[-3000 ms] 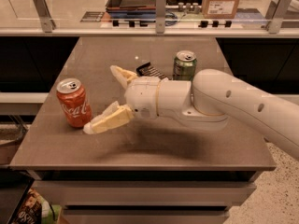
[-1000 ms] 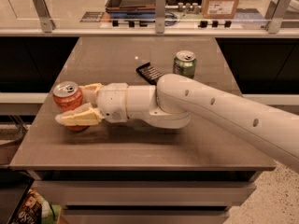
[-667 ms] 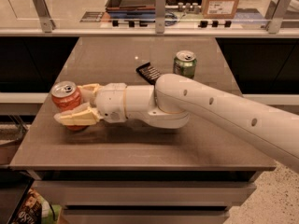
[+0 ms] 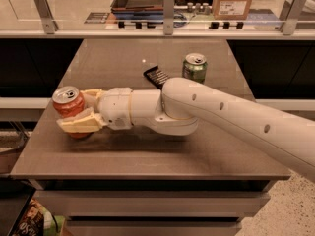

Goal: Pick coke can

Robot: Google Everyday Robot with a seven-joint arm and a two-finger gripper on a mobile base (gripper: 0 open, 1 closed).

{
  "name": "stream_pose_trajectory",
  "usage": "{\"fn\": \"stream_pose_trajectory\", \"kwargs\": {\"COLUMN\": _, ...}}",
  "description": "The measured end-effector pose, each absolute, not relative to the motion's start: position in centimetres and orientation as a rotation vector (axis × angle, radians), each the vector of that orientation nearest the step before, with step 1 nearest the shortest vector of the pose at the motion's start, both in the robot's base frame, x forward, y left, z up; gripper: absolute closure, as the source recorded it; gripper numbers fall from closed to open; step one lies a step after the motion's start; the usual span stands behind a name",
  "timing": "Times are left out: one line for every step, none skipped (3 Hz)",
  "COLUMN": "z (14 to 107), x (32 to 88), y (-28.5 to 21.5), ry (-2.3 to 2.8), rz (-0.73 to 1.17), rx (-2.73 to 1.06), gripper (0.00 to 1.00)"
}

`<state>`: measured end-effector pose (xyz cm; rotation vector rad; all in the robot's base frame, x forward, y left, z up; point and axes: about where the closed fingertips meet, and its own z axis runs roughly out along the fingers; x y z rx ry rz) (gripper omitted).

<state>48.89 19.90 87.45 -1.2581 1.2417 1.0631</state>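
The coke can is seen near the left edge of the surface. It is squeezed between the two fingers of the gripper. A green can is set farther back.

White robot arm reaches in from right over brown rectangular tabletop. Its gripper sits front-left, cream jaws clamped either side of red-orange aluminium coke can, silver top visible. Green drink can upright at back-centre; black ridged object just left of it.
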Motion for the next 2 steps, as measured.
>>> {"fn": "stream_pose_trajectory", "kwargs": {"z": 87.46, "x": 48.88, "y": 19.91, "ry": 1.241, "rz": 1.063, "rx": -1.258, "gripper": 1.0}}
{"fn": "stream_pose_trajectory", "kwargs": {"z": 88.45, "x": 48.95, "y": 19.87, "ry": 1.219, "rz": 1.076, "rx": -1.274, "gripper": 1.0}}
